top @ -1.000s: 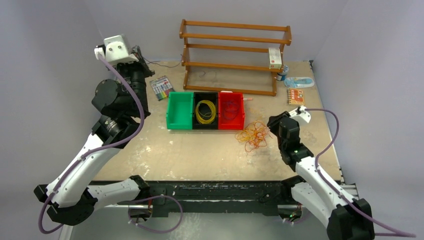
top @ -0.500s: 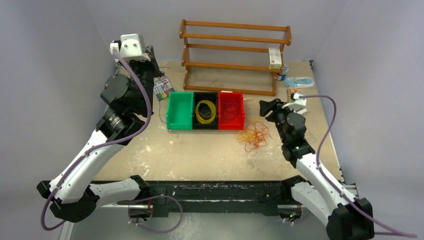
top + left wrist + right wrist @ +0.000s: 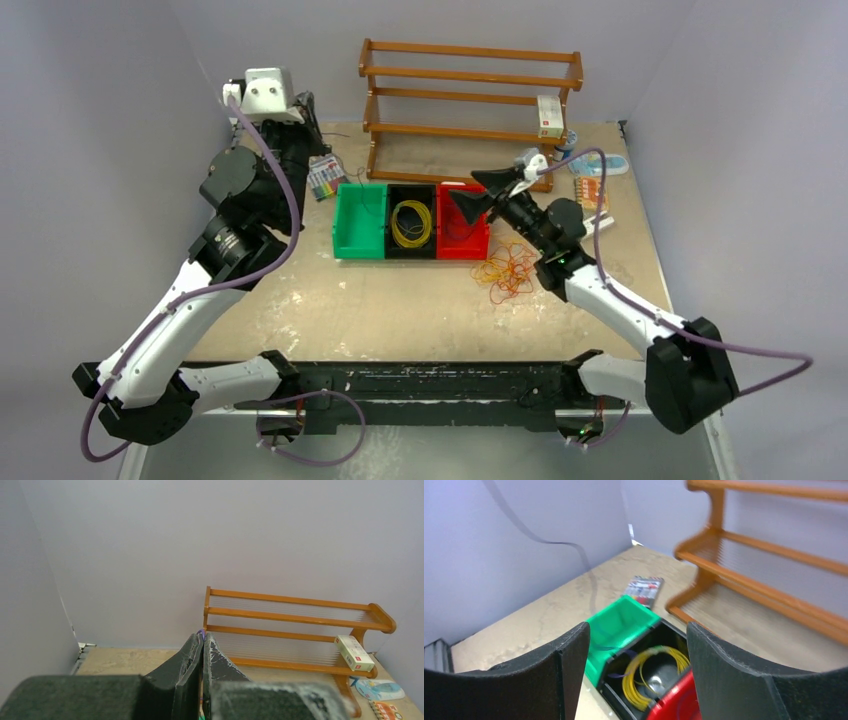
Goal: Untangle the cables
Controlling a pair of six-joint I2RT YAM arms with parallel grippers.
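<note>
A tangle of orange and yellow cables (image 3: 507,268) lies on the table to the right of three bins. Yellow loops (image 3: 411,222) lie in the black bin (image 3: 411,250), also seen in the right wrist view (image 3: 651,672). Dark purple loops (image 3: 460,220) lie in the red bin (image 3: 483,232). My left gripper (image 3: 305,108) is raised at the back left, shut on a thin purple strand (image 3: 201,631) that hangs toward the green bin (image 3: 360,222). My right gripper (image 3: 475,193) is open and empty above the red bin, its jaws wide apart (image 3: 639,675).
A wooden rack (image 3: 470,110) stands behind the bins, with a white box (image 3: 549,115) on its right end. A marker pack (image 3: 323,175) lies left of the bins. A blue packet (image 3: 598,165) and an orange booklet (image 3: 590,192) lie at the back right.
My right arm has swung left and forward from beside the cable tangle to above the red bin. My left arm was already raised and has barely moved.
</note>
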